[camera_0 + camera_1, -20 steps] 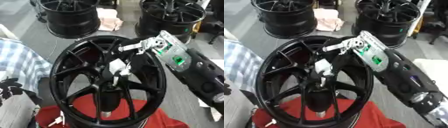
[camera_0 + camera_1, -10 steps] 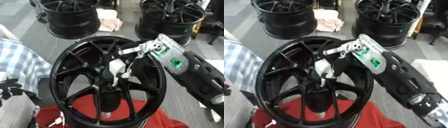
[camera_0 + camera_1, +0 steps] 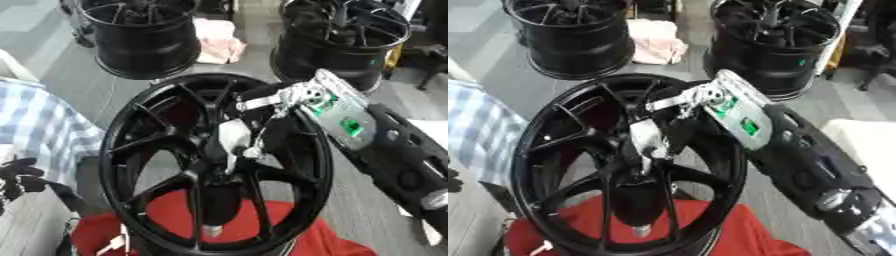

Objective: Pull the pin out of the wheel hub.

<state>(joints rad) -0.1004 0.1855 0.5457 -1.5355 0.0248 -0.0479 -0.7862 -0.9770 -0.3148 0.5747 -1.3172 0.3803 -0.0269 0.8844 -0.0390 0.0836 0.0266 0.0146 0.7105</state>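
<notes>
A black spoked wheel hub [image 3: 131, 150] lies face up on a red cloth [image 3: 306, 242] in the middle of the left eye view. At its centre is a white pin [image 3: 233, 139] with a thin rod pointing down. My right hand [image 3: 293, 97] reaches in from the right over the rim, and its dark fingers [image 3: 262, 134] are curled beside and round the pin. The right forearm [image 3: 798, 160] runs off to the lower right. My left hand [image 3: 17, 179] shows only as dark relaxed fingers at the left edge, away from the hub.
Two more black wheels [image 3: 144, 37] [image 3: 346, 37] stand at the back, with a pale pink cloth [image 3: 217, 45] between them. A blue checked cloth [image 3: 35, 130] lies at the left. Grey floor surrounds the hub.
My right hand and forearm have sunk a little lower over the hub's centre, and the white pin sits slightly lower with it. The hub has not moved.
</notes>
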